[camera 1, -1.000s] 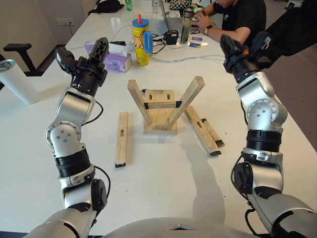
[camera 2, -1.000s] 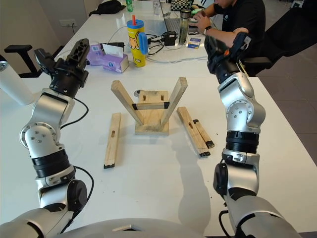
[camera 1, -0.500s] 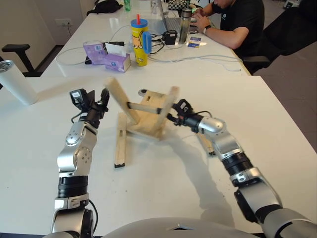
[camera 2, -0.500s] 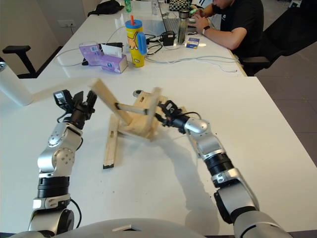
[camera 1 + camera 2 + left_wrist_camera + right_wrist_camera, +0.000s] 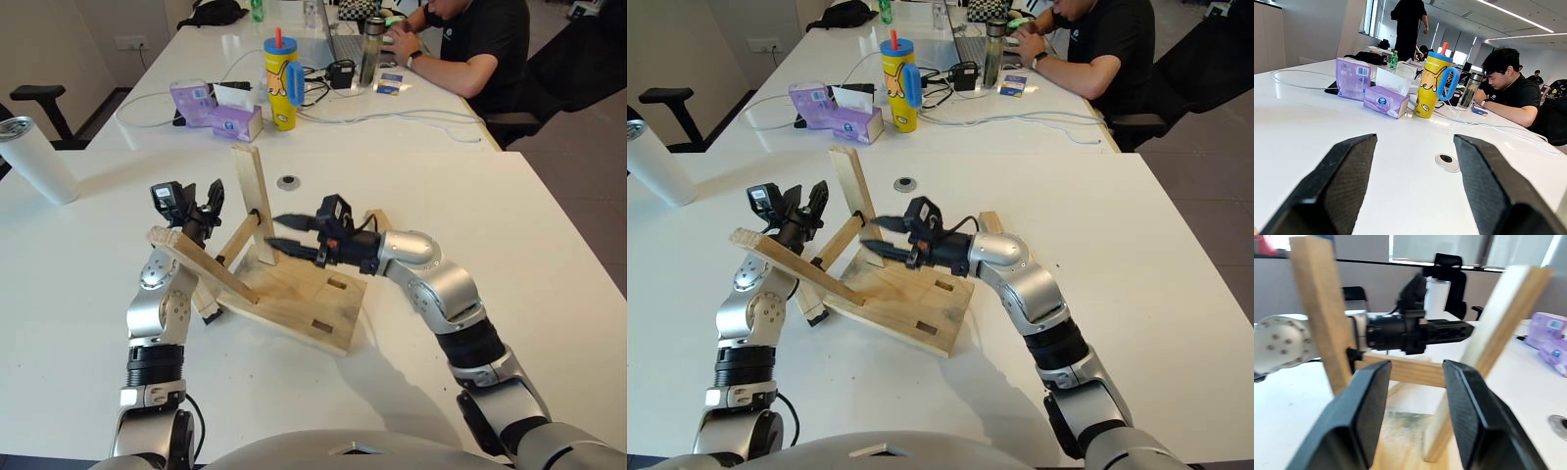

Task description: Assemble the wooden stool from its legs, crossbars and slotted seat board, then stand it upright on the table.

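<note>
Wood stool point(image 5: 294, 299) lies upside down on the tabletop point(image 5: 549, 225); my left tool point(image 5: 189, 201) and right tool point(image 5: 282, 233) gape, holding nothing.

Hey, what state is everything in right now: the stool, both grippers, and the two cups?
stool: partly built, two legs and one crossbar fitted, tipped over, not upright
left gripper: jaws open, empty
right gripper: jaws open, empty
yellow cup: upright, lid on
white tumbler: upright
</note>
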You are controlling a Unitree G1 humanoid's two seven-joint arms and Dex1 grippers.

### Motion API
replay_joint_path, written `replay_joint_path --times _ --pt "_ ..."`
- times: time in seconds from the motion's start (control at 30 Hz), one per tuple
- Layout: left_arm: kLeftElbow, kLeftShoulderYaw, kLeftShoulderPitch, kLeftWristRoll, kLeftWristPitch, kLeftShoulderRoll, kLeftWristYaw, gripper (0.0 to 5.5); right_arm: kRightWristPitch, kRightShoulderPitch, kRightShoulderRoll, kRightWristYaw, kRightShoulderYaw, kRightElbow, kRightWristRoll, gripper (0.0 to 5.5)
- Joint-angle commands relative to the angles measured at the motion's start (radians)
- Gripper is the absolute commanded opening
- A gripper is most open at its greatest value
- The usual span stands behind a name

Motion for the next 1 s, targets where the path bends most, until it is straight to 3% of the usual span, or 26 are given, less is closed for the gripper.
replay_joint_path --times 0.03,0.13,0.27,0.5,0.63,1.0 --pt "-0.004 0.01 0.007 0.026 0.006 0.005 -0.005 2.92 -0.05 -0.039 -0.02 -0.06 -0.036 0.097 -0.089 1.95" --pt "-0.004 0.022 0.001 0.038 0.011 0.019 -0.009 2.92 -0.093 -0.049 -0.064 -0.082 -0.009 0.171 -0.197 1.95" --pt "0.0 0.025 -0.015 0.069 0.028 0.058 -0.025 2.92 -0.134 -0.008 -0.147 0.026 0.107 0.2 -0.31 1.95" --pt "0.056 0.064 -0.047 0.125 0.059 0.225 -0.118 2.92 0.02 0.062 -0.23 0.263 0.084 0.108 -0.16 1.95" --pt "0.044 0.057 -0.061 0.125 0.06 0.204 -0.122 2.92 0.012 0.053 -0.248 0.225 0.117 0.182 -0.256 1.95" --pt "0.002 0.005 -0.035 0.135 0.073 0.13 -0.118 2.92 0.079 0.108 -0.29 0.251 0.117 0.204 -0.28 1.95"
